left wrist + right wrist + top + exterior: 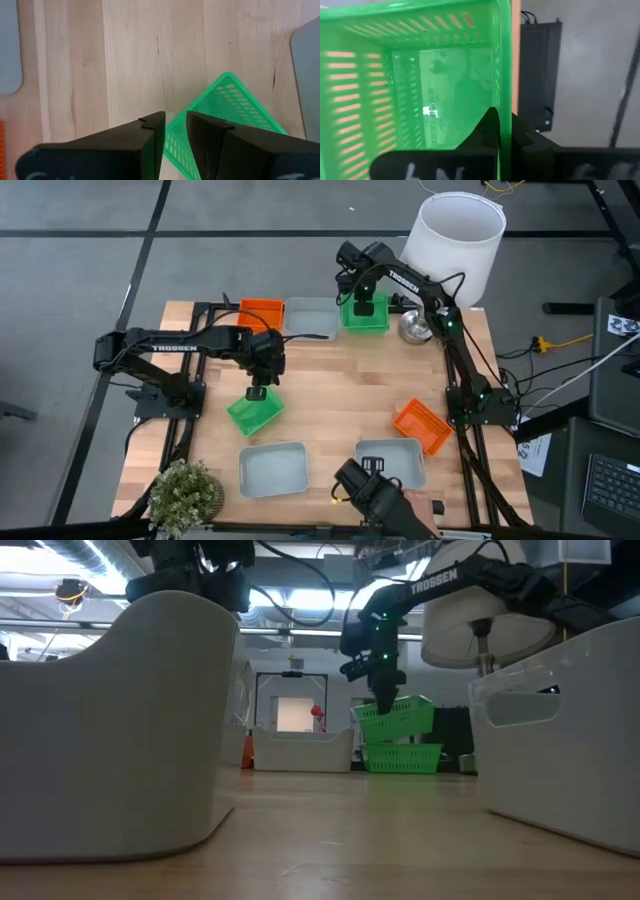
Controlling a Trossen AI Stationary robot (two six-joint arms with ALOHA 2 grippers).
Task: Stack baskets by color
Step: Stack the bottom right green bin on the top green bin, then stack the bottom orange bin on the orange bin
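Observation:
My left gripper is slightly open and empty above a green basket on the table's middle left. At the far edge, my right gripper is shut on a second green basket. It hangs tilted above a third green basket that rests on the table. An orange basket and a grey basket sit side by side at the far edge. Two more grey baskets and another orange basket lie nearer. My left gripper holds nothing between its two fingers, slanting down from above. The basket lies flat on the table below the fingers. My right gripper holds the other green basket by one side wall, one finger inside and one outside. The fingers point straight down. The basket hangs tilted, lifted clear of the green basket under it.
A big white lampshade stands past the far right corner, with a shiny metal piece beside the green baskets. A small potted plant sits at the near left corner. Bare wood lies in the table's middle.

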